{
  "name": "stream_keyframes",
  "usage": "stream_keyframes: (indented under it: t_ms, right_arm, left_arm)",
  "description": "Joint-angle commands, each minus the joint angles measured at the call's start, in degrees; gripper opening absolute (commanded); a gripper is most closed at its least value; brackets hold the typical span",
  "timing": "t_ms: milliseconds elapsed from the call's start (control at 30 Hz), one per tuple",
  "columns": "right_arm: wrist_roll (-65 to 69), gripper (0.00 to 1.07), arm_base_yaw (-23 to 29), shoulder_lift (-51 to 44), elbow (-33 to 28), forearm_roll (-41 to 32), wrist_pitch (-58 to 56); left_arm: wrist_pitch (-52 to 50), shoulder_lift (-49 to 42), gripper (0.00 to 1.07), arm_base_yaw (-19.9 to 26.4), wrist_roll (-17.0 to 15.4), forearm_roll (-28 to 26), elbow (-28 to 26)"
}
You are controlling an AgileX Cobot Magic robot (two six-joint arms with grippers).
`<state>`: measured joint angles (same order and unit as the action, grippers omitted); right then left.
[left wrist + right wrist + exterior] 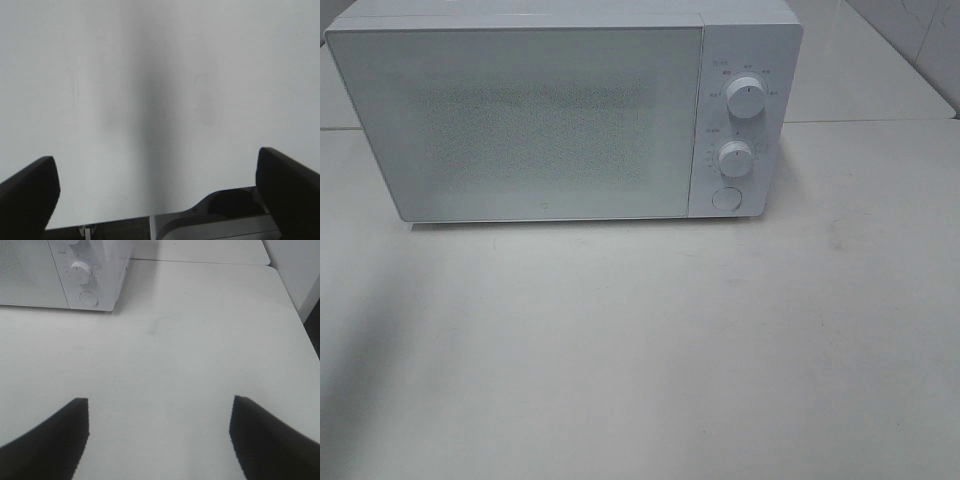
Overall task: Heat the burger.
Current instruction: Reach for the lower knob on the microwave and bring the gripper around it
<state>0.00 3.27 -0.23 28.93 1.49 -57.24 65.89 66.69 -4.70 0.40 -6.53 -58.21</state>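
The burger is out of view in every frame. A white microwave (560,115) stands at the back of the table with its door shut; two round knobs (745,100) and a round button (726,198) sit on its right panel. Neither arm shows in the exterior high view. In the left wrist view my left gripper (157,195) hangs open over bare white tabletop, its dark fingers (27,192) far apart with nothing between them. My right gripper (159,437) is open too, empty, over the table in front of the microwave's (60,272) control panel.
The white table (640,350) spreads in front of the microwave. A seam (860,120) runs across it behind the microwave. The table's right edge (295,310) shows in the right wrist view. A dark shadow lies at the front left (360,380).
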Motion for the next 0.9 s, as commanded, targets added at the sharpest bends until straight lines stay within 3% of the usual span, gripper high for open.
stream_keyframes:
  t_ms: [33,200,333,400,500,667,900]
  right_arm:
    - [0.57,0.75,-0.4,-1.6,-0.11,0.23,0.34]
    - [0.57,0.75,-0.4,-1.6,-0.11,0.23,0.34]
    - [0.57,0.75,-0.4,-1.6,-0.11,0.23,0.34]
    - [0.57,0.75,-0.4,-1.6,-0.11,0.23,0.34]
    - [0.57,0.75,-0.4,-1.6,-0.11,0.23,0.34]
    - [0.57,0.75,-0.4,-1.6,-0.11,0.23,0.34]
    - [0.57,0.75,-0.4,-1.6,-0.11,0.23,0.34]
  left_arm:
    - [0.11,-5.04,1.0,2.69,0.92,0.74,7.51]
    - [0.17,-9.85,1.0,3.15,4.01,0.69,13.92]
    - [0.11,-13.29,1.0,3.15,4.41,0.52,17.59]
    - [0.11,-19.48,1.0,3.15,4.41,-0.06,20.86]
    - [0.06,-20.91,1.0,3.15,4.47,-0.17,21.49]
    - [-1.2,-36.61,1.0,3.15,4.47,-0.74,25.5]
    - [-3.5,-49.96,1.0,3.15,4.47,-0.8,28.02]
